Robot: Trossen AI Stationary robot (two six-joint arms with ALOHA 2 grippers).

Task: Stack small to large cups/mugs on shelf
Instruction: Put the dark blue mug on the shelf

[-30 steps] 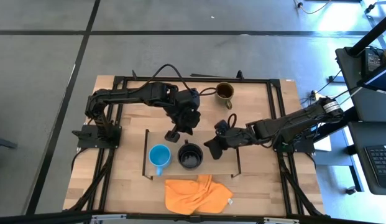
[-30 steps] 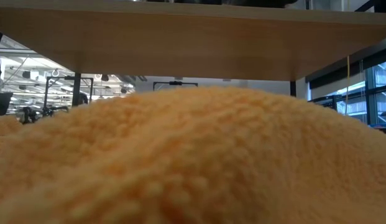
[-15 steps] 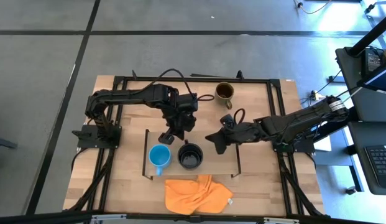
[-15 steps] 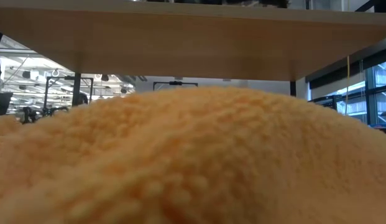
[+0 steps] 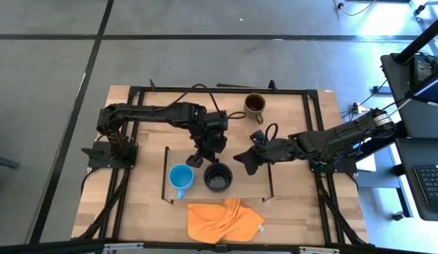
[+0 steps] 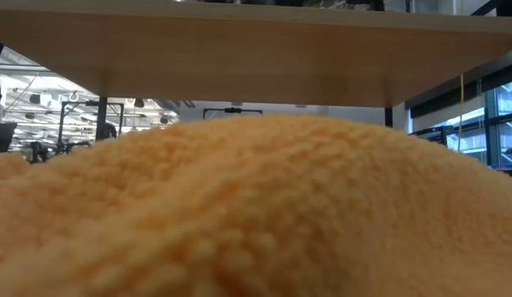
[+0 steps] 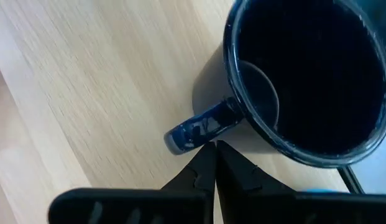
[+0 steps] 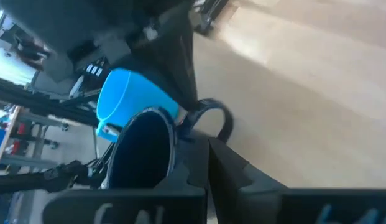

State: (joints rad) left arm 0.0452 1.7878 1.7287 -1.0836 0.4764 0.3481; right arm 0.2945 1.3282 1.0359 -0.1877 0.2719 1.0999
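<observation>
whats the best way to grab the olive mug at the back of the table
Probably by the rim of the olive-brown mug: it stands upright and open-topped, alone on the table behind the shelf, so one finger can drop inside from straight above. Its handle seems to point toward the shelf, so grip the rim elsewhere.

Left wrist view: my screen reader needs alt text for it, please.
A black mug stands upright on the light-wood shelf, seen from above, its handle pointing toward the left tool, whose two fingers are shut together just short of the handle.

The left gripper [image 7: 214, 163], its fingers pressed together, sits just beside the black mug's handle [image 7: 202, 127]. The black mug [image 7: 304, 81] stands upright on the light-wood shelf [image 7: 99, 81].
</observation>
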